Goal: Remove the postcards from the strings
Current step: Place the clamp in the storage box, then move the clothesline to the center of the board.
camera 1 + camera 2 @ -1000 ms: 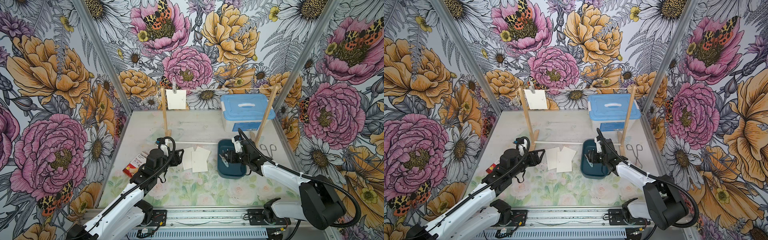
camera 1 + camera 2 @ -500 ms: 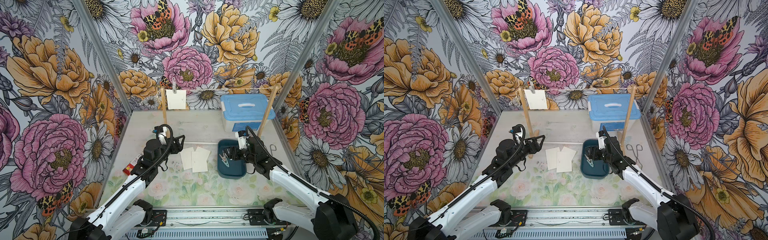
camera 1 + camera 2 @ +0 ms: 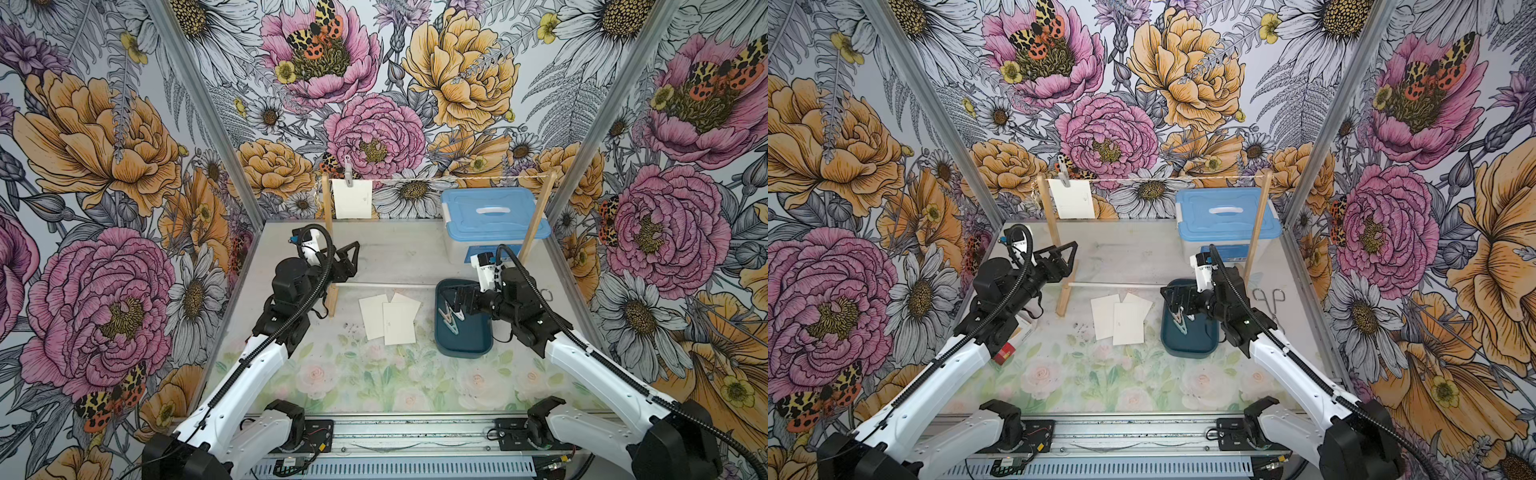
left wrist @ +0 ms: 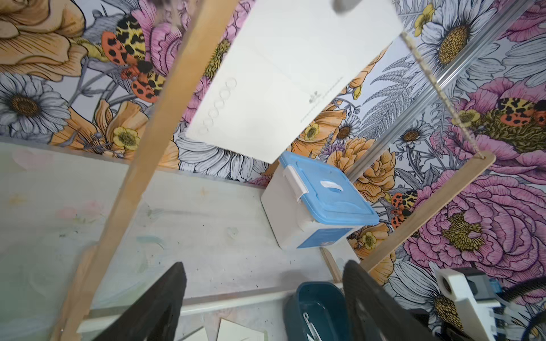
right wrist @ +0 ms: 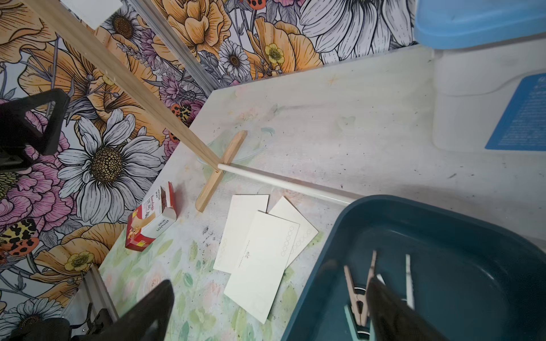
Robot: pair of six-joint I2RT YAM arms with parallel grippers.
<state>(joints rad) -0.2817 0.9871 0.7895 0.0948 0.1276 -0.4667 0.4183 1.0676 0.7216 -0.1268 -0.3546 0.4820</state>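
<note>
One hung card (image 3: pixel 352 198) dangles from the string (image 3: pixel 457 179) at upper centre-left in both top views. A grey peg (image 3: pixel 348 168) pins it just beside the left post (image 3: pixel 328 232). The rest of the string runs bare to the right post (image 3: pixel 534 220). Three loose cards (image 3: pixel 390 318) lie flat and overlapping on the table (image 3: pixel 395 249) at mid-frame, between the left post's foot and the teal tray (image 3: pixel 461 353).

The left claw (image 3: pixel 355 259) hovers left of centre, just beside the left post and below the hung card. Its wrist view shows the fingers (image 4: pixel 165 295) spread wide with nothing between them. The right claw (image 3: pixel 445 298) sits over the tray's upper left corner, likewise released and empty, with pegs (image 5: pixel 359 295) lying in the tray beneath it.

A blue-lidded box (image 3: pixel 494 212) stands at upper right of the table, behind the right post. A red carton (image 3: pixel 1005 353) lies at the table's left edge, partly hidden by the left arm.
</note>
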